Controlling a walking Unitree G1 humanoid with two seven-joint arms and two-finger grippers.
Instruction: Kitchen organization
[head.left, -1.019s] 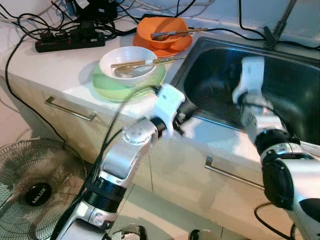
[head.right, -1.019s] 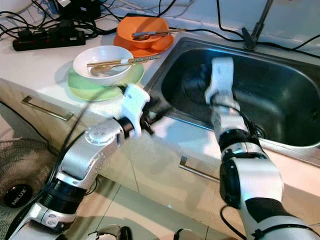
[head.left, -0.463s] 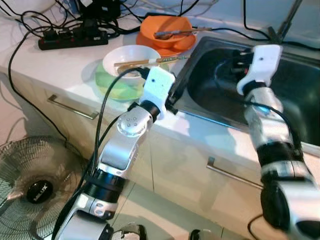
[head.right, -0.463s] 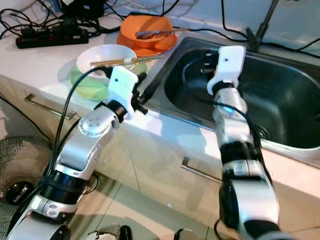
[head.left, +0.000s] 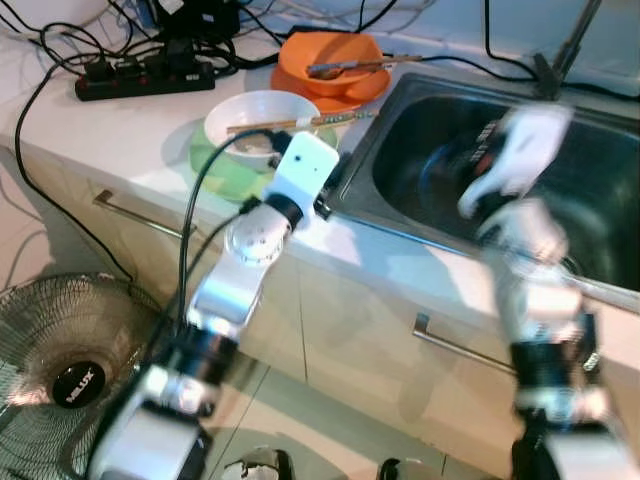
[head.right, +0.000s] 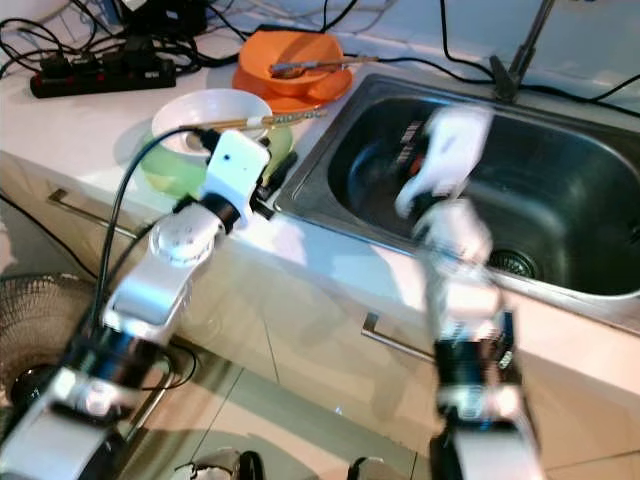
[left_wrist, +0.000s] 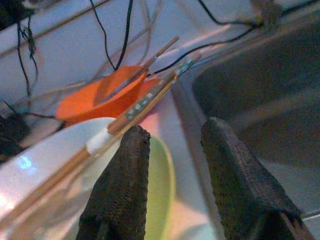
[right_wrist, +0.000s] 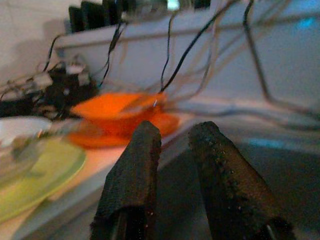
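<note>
Fan (head.left: 75, 385) hub on the floor reads "MILUX"; other writing too blurred to read. On the desk (head.left: 130, 130): white bowl (head.left: 258, 118) with chopsticks (head.left: 300, 123) on green plate (head.left: 215, 160), orange bowl (head.left: 335, 60) behind, power strip (head.left: 140, 78) among cables; sink (head.right: 560, 190) to the right. Left gripper (left_wrist: 172, 165) just beside the white bowl, jaws slightly apart, holding nothing; chopstick pattern clear in left wrist view. Right gripper (right_wrist: 172, 165) over the sink, motion-blurred in eye views, jaws slightly apart, empty.

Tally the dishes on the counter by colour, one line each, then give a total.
White bowl: 1
Green plate: 1
Orange bowl: 1
Orange plate: 1
Total: 4
</note>
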